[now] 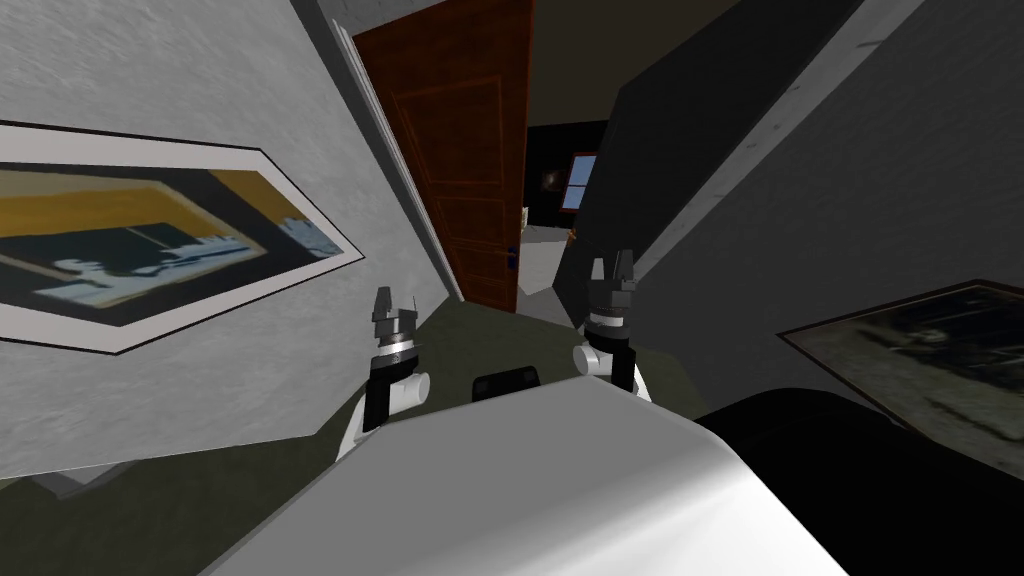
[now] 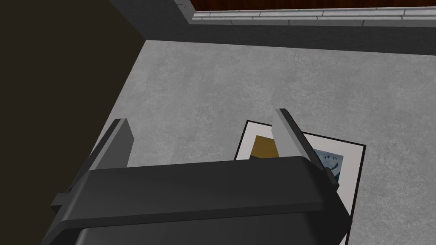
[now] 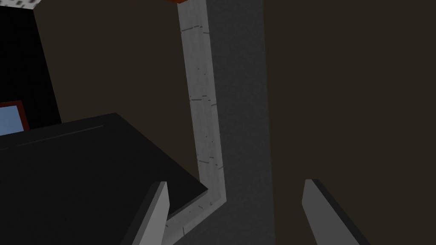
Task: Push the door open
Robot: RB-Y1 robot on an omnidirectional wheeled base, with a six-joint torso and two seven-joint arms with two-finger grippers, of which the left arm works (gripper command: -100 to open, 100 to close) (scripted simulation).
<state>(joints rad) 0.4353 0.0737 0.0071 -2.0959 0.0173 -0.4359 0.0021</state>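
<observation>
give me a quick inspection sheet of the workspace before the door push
surface: dark olive floor running up to the doorway
job's things: reddish-brown door, ajar, with a dark handle at its free edge; neither gripper touches it
clutter: nothing seen
grippers: left gripper open, holding nothing; right gripper open, holding nothing; both raised ahead of the chest
cables: nothing seen
surroundings: light grey left wall with a framed picture; darker right wall with a second framed picture; a window beyond the gap
</observation>
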